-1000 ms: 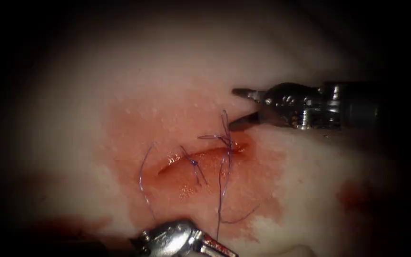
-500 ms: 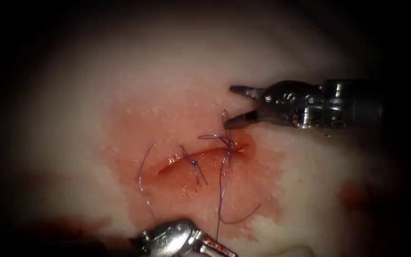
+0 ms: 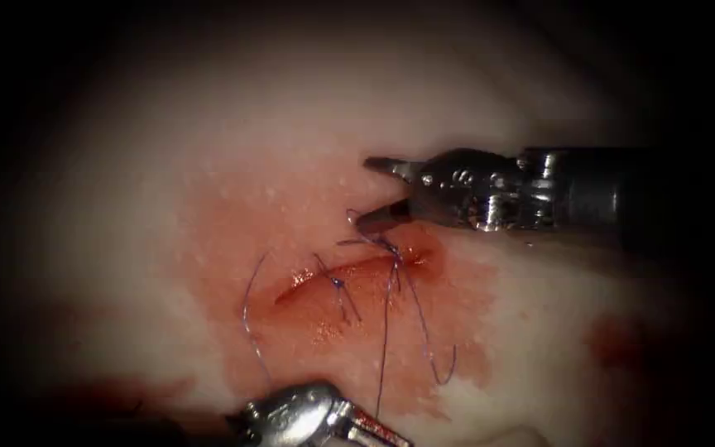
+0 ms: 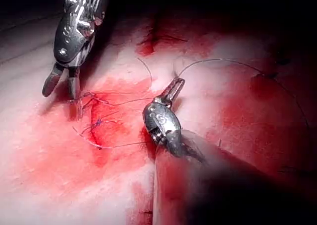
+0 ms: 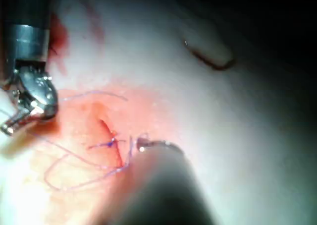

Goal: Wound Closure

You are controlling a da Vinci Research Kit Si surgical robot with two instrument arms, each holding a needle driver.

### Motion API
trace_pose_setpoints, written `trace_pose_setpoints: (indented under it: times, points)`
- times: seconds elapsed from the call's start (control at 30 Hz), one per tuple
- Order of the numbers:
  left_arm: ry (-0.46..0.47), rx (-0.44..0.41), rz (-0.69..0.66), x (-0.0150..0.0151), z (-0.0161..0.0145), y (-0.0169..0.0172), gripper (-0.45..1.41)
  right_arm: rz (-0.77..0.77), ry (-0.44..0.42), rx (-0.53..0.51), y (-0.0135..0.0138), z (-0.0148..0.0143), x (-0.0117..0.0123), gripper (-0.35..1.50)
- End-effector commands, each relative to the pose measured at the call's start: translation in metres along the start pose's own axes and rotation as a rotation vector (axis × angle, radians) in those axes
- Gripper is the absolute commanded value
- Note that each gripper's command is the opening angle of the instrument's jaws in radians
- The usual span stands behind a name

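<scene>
Pale pork-belly tissue [image 3: 539,331], stained with red fluid [image 3: 233,240], carries a short slanting cut [image 3: 349,273] crossed by thin purple thread [image 3: 384,331]. Right dark steel needle driver [image 3: 374,192] has slid left; jaws spread, empty, over the knot at the cut's right end. Left shiny driver [image 3: 378,432] pinches thread low, jaws closed; I'd keep that strand taut.

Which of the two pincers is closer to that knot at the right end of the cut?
The right. Its open pincer sits just above the knot; the left pincer is well below it, holding thread.
</scene>
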Motion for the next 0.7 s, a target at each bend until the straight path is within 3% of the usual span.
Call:
trace_pose_setpoints:
  times: [0.03,0.4,0.7]
  points:
    - [0.000,0.000,-0.002,-0.0007,0.0004,-0.0002,-0.45,0.003,0.003,-0.013,0.0003,0.0012,0.0005,1.43]
    - [-0.002,-0.001,0.000,-0.0010,0.0007,0.0001,-0.45,-0.002,-0.008,-0.103,0.0032,0.0041,0.0029,1.43]
    - [-0.007,-0.003,-0.002,-0.0016,0.0012,0.0003,-0.45,-0.024,0.014,-0.155,0.0049,0.0048,0.0044,1.43]
